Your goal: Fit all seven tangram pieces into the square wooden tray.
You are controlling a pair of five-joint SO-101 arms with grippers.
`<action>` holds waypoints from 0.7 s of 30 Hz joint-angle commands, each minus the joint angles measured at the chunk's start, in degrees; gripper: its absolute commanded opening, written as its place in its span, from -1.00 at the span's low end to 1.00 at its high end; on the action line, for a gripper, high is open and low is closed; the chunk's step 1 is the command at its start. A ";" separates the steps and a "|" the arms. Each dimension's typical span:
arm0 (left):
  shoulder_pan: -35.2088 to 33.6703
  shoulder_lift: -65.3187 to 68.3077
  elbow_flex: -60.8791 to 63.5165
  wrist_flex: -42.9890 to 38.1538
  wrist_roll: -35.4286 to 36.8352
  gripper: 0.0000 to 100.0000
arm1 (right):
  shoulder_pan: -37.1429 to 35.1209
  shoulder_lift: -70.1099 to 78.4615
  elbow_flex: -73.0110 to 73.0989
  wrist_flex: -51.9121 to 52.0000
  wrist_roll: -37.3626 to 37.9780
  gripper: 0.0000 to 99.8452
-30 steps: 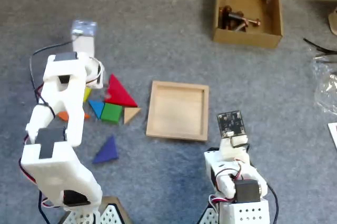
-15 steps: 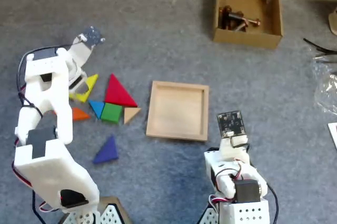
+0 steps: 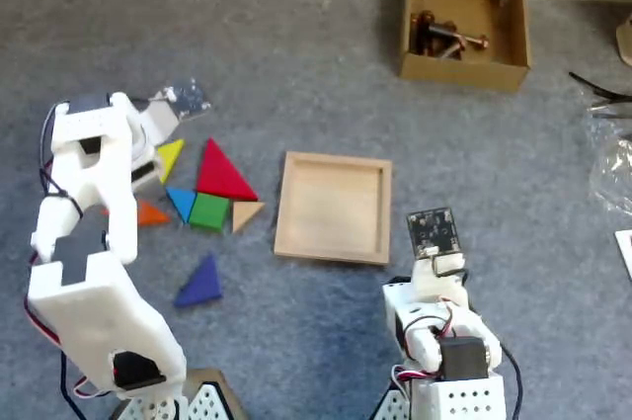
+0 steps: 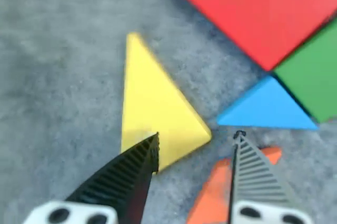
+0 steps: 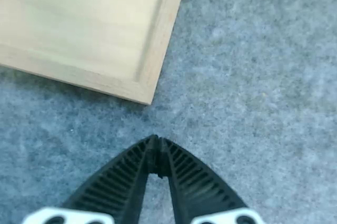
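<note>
The square wooden tray (image 3: 334, 207) lies bare in the middle of the grey felt. Left of it sit a red triangle (image 3: 222, 173), green square (image 3: 208, 210), light blue triangle (image 3: 181, 203), tan triangle (image 3: 245, 213), orange piece (image 3: 150, 212), yellow triangle (image 3: 170, 155) and, nearer the front, a dark blue triangle (image 3: 201, 282). My left gripper (image 4: 196, 142) is open just above the pieces, one finger over the yellow triangle (image 4: 152, 113), the other over the orange piece (image 4: 221, 197). My right gripper (image 5: 157, 147) is shut and holds nothing, a little off the tray's corner (image 5: 150, 84).
A cardboard box (image 3: 464, 25) with small metal parts stands at the back right. A clear plastic bag (image 3: 612, 168) and black cables (image 3: 597, 94) lie at the right edge. Open felt surrounds the tray.
The left arm has swung left and its wrist has turned, uncovering the yellow triangle. The right arm has kept still.
</note>
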 commanded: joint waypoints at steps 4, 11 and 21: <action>-0.22 7.87 -10.42 1.76 -2.02 -0.57 | -0.57 -0.48 6.73 -1.01 -0.44 -0.99; -0.66 12.18 -18.95 6.15 -2.11 -0.57 | -0.57 -0.48 6.73 -1.01 -0.44 -0.99; 0.66 12.79 -28.79 11.52 -2.11 -0.44 | -0.57 -0.48 6.73 -1.01 -0.44 -0.99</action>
